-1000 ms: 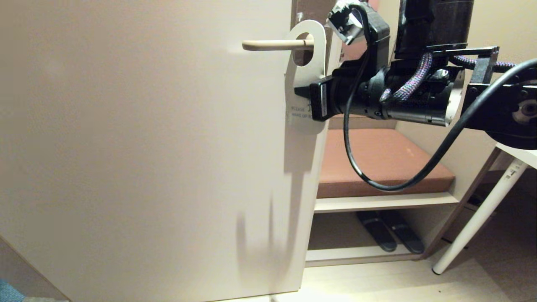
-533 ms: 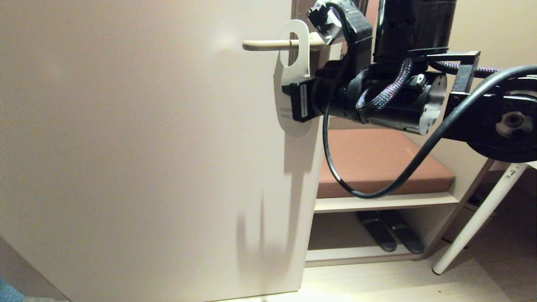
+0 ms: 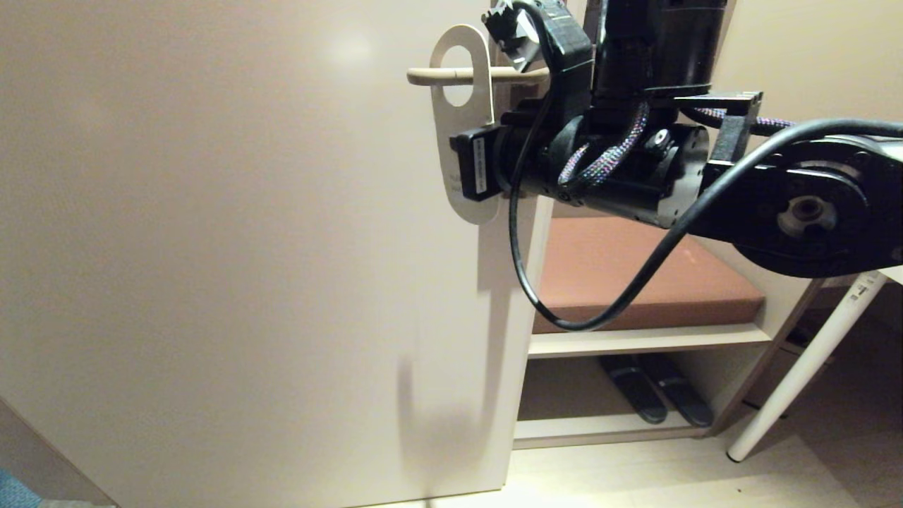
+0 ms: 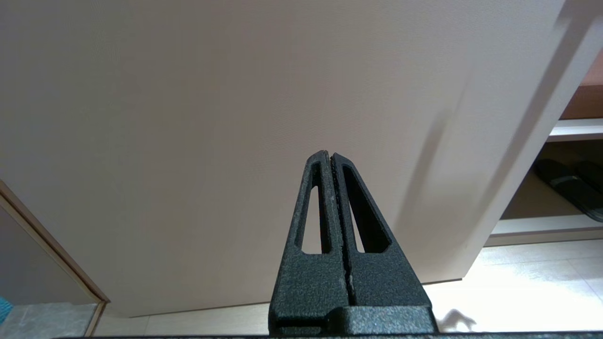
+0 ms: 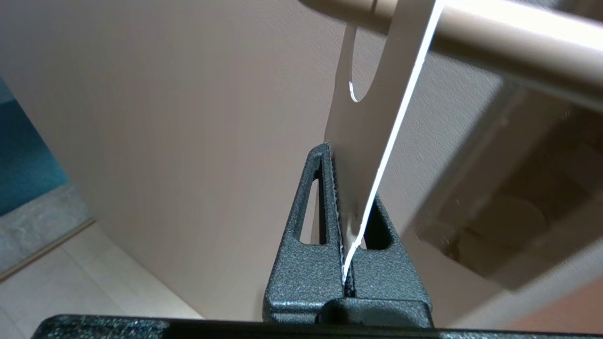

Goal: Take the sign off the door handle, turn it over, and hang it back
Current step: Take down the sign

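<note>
The sign (image 3: 451, 134) is a white oblong card with its round hole threaded over the door handle (image 3: 423, 75), a slim cream lever, close to the lever's free end. Its white side faces me, with small print low down, partly behind the gripper. My right gripper (image 3: 469, 166) reaches in from the right and is shut on the sign's lower half. In the right wrist view the sign (image 5: 372, 117) runs up from the right gripper (image 5: 335, 155) to the door handle (image 5: 494, 37). My left gripper (image 4: 330, 155) is shut and holds nothing, low in front of the door.
The pale door (image 3: 211, 247) fills the left side. Behind its right edge stands a bench with a brown cushion (image 3: 635, 275), with dark slippers (image 3: 656, 395) on the shelf below. A white table leg (image 3: 804, 374) slants at the right.
My right gripper has carried the sign leftward along the lever, from near the backplate toward the free end. The left arm has stayed still.
</note>
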{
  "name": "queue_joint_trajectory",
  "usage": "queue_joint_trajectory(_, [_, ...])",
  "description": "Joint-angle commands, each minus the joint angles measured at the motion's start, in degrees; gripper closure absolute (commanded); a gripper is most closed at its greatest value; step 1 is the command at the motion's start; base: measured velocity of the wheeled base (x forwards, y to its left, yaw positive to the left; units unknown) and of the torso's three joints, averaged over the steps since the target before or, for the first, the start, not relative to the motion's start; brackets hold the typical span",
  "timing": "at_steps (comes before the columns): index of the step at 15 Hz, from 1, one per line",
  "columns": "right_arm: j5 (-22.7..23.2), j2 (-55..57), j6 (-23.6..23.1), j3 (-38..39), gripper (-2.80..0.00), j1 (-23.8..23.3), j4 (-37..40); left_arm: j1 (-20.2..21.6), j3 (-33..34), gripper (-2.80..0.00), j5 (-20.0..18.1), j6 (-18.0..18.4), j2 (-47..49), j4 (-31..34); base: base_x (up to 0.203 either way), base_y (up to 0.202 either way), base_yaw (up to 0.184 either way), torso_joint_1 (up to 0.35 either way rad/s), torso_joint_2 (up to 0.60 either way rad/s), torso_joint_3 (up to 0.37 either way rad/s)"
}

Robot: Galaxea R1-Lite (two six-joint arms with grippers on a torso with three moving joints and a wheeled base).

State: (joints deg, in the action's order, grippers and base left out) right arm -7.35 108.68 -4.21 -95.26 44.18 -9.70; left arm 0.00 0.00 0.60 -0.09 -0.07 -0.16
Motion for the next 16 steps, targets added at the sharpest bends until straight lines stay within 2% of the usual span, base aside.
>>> queue_joint_trajectory(1, [-0.6, 2.4, -0.1, -2.0, 0.00, 0.3, -0.4, 0.0, 0.0, 0.00, 0.0, 0.0, 0.1, 0.0, 0.000, 0.000, 0.000, 0.000, 0.00, 0.000])
queue_joint_trajectory(5, [-4.0, 5.2, 0.0, -4.4, 0.00, 2.2, -0.7, 0.0, 0.0, 0.00, 0.0, 0.0, 0.1, 0.0, 0.000, 0.000, 0.000, 0.000, 0.00, 0.000])
queue_joint_trajectory(16, [-3.7, 9.0, 0.0, -9.4, 0.00, 2.8, -0.8, 0.0, 0.0, 0.00, 0.1, 0.0, 0.1, 0.0, 0.000, 0.000, 0.000, 0.000, 0.00, 0.000])
